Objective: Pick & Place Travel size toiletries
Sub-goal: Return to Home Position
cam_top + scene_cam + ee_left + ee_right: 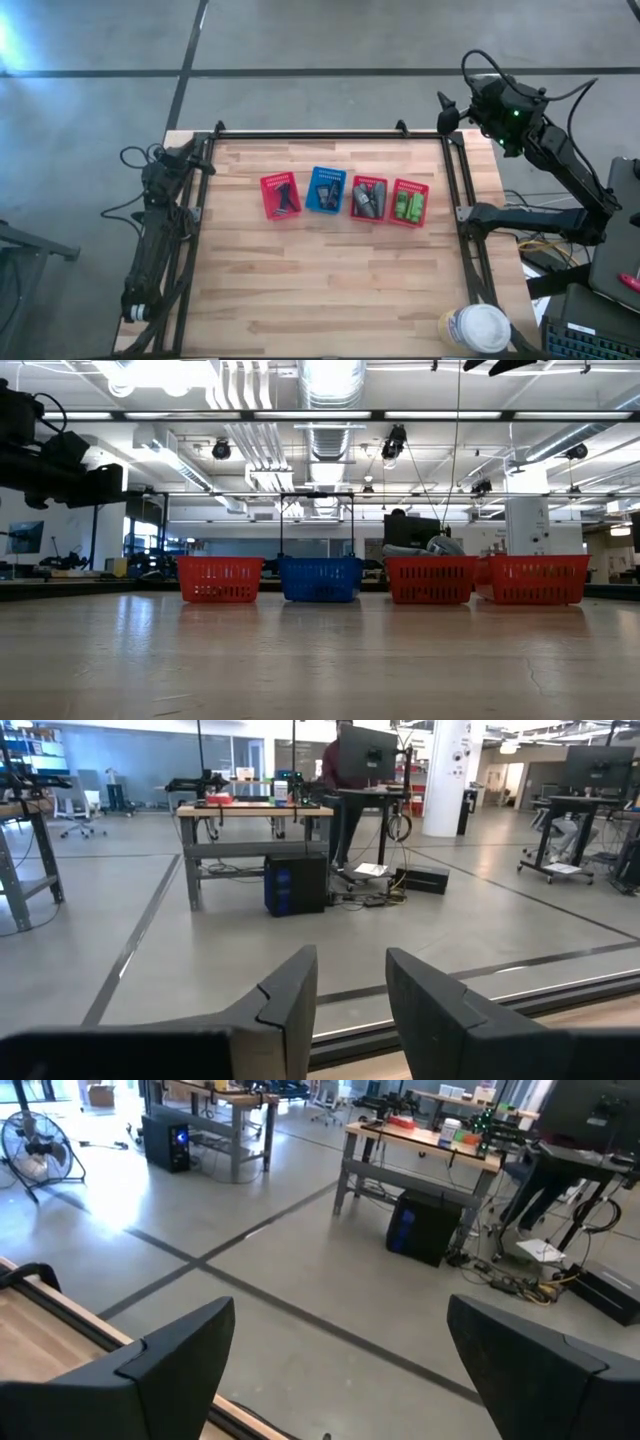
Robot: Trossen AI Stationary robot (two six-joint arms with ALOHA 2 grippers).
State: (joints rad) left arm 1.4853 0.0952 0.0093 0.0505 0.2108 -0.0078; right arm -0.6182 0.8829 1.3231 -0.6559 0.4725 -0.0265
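Four slotted baskets stand in a row on the far half of the wooden table. From left to right they are a red basket (280,196) with thin dark pieces, a blue basket (326,190) with dark packets, a red basket (368,198) with grey tubes, and a red basket (409,202) with green tubes. In the low view, grey tubes (445,546) stick up over the third basket's rim. My left gripper (198,160) (350,1010) rests at the far left corner, a little open and empty. My right gripper (447,108) (340,1370) hangs wide open and empty over the far right corner.
A white-lidded jar (478,328) stands at the table's near right corner. A dark rail (330,135) runs along the far edge. The near half of the table (320,290) is bare wood. A person (335,760) stands at a desk far off in the room.
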